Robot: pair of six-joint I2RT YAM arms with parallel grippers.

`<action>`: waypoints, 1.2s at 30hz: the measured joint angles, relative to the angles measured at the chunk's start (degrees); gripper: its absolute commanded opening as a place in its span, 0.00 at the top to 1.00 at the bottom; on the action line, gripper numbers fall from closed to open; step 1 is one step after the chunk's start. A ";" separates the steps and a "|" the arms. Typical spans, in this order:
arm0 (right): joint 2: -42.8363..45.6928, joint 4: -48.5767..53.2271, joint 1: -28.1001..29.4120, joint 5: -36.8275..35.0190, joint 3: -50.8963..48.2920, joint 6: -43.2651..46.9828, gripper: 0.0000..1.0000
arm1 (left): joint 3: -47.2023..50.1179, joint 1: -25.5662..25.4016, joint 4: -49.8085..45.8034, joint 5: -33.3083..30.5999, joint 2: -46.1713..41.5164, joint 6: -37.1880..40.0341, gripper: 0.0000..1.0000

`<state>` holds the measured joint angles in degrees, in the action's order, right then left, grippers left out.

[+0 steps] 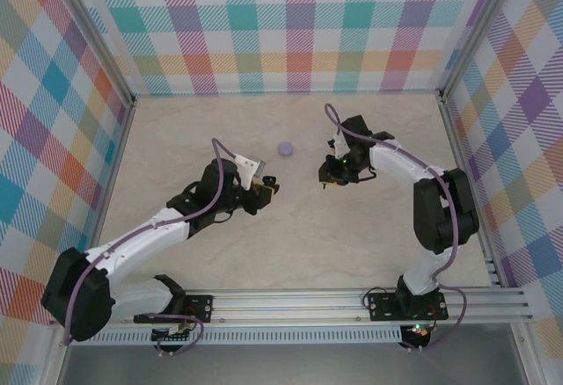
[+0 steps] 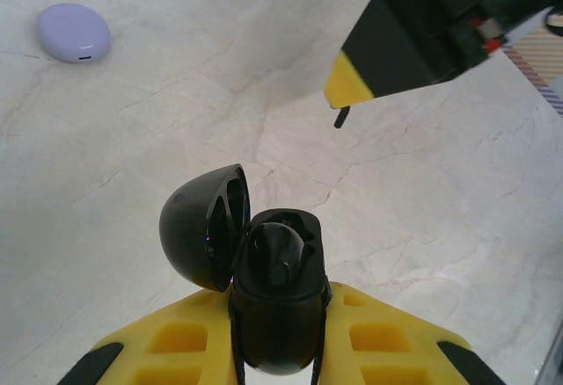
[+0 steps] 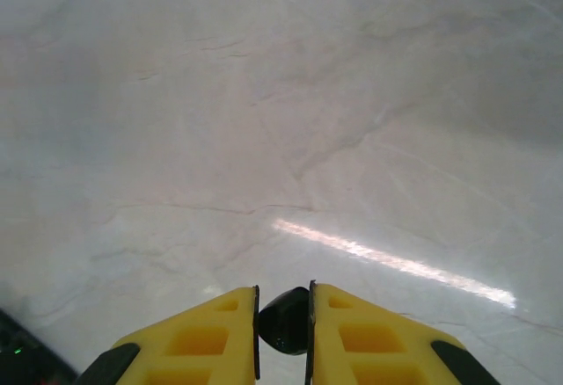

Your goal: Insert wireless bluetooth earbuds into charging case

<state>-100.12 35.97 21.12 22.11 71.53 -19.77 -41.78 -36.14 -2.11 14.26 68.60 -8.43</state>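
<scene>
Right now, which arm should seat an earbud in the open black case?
Right. The right end effector pinches a small glossy black earbud; the left end effector is occupied, clamping the open round black charging case.

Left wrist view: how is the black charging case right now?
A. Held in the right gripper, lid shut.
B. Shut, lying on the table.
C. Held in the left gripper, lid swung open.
C: the black charging case sits clamped in the left gripper, with its lid hinged open to one side.
</scene>
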 measured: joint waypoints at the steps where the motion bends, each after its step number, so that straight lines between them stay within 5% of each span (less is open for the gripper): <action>1: 0.96 -0.70 -0.04 1.42 -0.55 -0.44 0.81 | 0.50 0.00 1.73 0.04 0.74 -0.13 0.82; 17: 14.91 -9.81 -0.04 20.65 -2.99 -7.15 0.77 | 5.97 0.00 22.60 4.72 5.22 7.56 0.82; 36: 17.35 -12.52 2.93 25.35 -3.21 -9.64 0.76 | 5.95 0.00 29.29 9.66 7.21 14.29 0.82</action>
<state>-82.76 23.44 24.05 47.46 68.31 -29.41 -35.83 -36.14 27.18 23.92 75.81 5.87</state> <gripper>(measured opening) 0.240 0.207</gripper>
